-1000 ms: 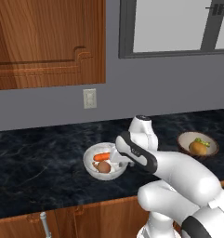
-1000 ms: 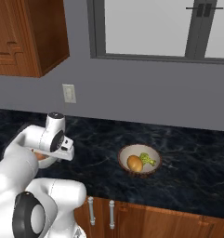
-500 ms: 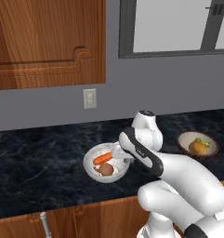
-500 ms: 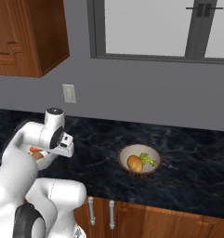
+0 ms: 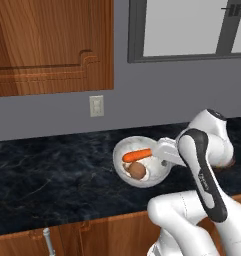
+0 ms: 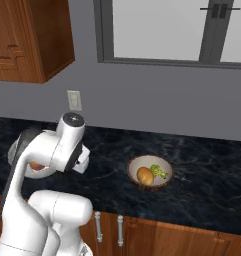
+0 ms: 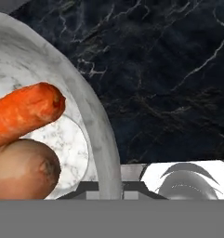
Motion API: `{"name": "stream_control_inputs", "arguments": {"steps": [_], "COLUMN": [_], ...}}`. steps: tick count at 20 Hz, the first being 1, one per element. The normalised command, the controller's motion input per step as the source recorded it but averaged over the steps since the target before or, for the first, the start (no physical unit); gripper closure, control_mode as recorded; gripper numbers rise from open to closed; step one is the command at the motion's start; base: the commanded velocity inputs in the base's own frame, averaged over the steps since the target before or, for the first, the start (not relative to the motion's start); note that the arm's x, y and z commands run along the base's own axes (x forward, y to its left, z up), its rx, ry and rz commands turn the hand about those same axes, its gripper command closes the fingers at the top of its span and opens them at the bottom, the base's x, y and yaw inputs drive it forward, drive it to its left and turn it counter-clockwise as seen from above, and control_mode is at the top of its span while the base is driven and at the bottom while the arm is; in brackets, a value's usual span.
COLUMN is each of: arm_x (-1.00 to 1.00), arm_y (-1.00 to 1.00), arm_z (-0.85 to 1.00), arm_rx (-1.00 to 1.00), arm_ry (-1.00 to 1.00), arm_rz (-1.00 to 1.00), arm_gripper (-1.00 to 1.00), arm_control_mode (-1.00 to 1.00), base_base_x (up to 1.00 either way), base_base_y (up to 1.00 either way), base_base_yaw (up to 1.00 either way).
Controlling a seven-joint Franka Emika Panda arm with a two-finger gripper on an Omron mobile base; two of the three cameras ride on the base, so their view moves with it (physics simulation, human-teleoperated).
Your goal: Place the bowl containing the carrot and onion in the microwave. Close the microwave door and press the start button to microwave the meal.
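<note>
The white-grey marbled bowl hangs just above the black counter, tipped so its inside faces the left base view. In it lie the orange carrot and, below that, the brown onion. My gripper is shut on the bowl's right rim. In the hand view the rim runs down between the fingertips of the gripper, with the carrot and onion to its left. The microwave and its door are out of view.
A smaller dark bowl with yellow and green food sits on the counter to the right of the arm. A wall outlet is behind, a wooden cabinet above left, and a grey-framed window above.
The jaws have closed on the bowl's rim. The bowl has risen off the counter and moved right, tilting toward the camera with the carrot and onion still inside.
</note>
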Motion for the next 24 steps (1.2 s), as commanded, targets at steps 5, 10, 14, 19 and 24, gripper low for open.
{"name": "stream_control_inputs", "arguments": {"steps": [5,10,14,19,24], "arm_x": [-0.58,-0.6,-0.34,-0.11,-0.34], "arm_y": [-0.72,-0.37,-0.06,-0.06,-0.35], "arm_z": [1.0,1.0,0.52,0.06,0.0], "arm_rx": [0.2,0.12,-0.12,-0.3,-0.06], "arm_ry": [0.0,0.02,0.11,0.1,0.0], "arm_rz": [-0.27,-0.23,-0.24,-0.25,-0.05], "arm_gripper": [1.0,1.0,1.0,1.0,1.0], "arm_control_mode": [-1.0,-1.0,-1.0,-1.0,-1.0], "base_base_x": [0.0,0.0,0.0,0.0,0.0], "base_base_y": [0.0,0.0,0.0,0.0,0.0], "base_base_yaw": [0.0,0.0,0.0,0.0,0.0]}}
